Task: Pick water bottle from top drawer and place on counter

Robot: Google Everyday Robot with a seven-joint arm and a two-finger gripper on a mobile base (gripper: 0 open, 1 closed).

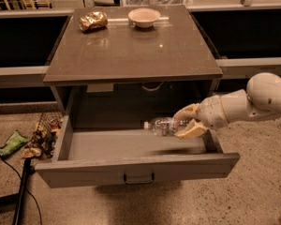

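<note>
Counter: above claw, up and left. Drawer: open, below claw. Claw: clamped on bottle. Bottle sideways, cap pointing left, seemingly off drawer floor. Pull out toward drawer front, lift past counter lip, swing left. Set down short of bowl and foil bag.

Floor: speckled terrazzo around bench. Litter pile, green wrapper: left of bench. Grey ledge over dark recess: behind bench, both sides. Hand: at bench's right front, clasping water bottle.
</note>
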